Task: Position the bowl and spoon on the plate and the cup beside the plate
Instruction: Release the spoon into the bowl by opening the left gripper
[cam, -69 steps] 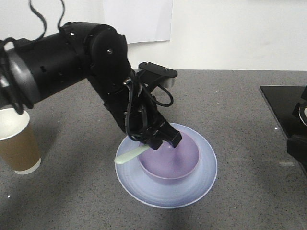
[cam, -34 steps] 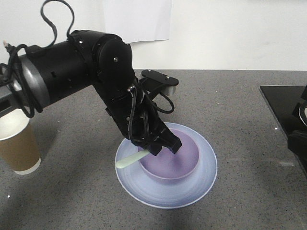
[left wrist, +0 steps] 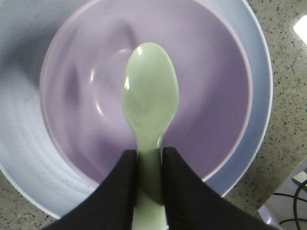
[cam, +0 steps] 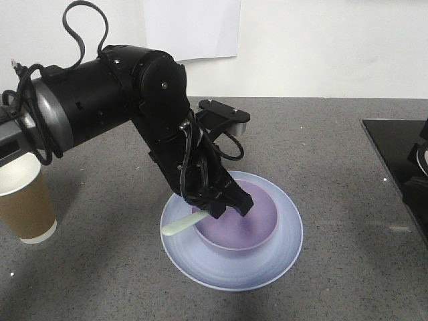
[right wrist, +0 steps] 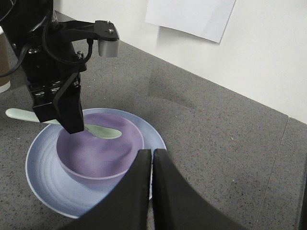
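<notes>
The lavender bowl [cam: 244,227] sits in the middle of the pale blue plate [cam: 267,267]. My left gripper [cam: 226,207] is shut on the handle of the mint spoon [cam: 179,226]. In the left wrist view the spoon [left wrist: 149,96] has its scoop over the inside of the bowl [left wrist: 211,76], with the plate [left wrist: 261,86] around it. The handle sticks out over the bowl's left rim. The brown paper cup [cam: 23,200] stands upright at the far left, apart from the plate. My right gripper [right wrist: 152,155] is shut and empty, well to the right of the plate.
The table is grey speckled stone [cam: 334,147]. A black flat surface [cam: 394,154] lies at the right edge. A white wall with a paper sheet [cam: 190,27] stands behind. The left arm's bulk hangs over the table's left middle.
The left arm has lowered and shifted slightly, bringing the spoon down closer over the bowl. The bowl, plate and cup have not moved.
</notes>
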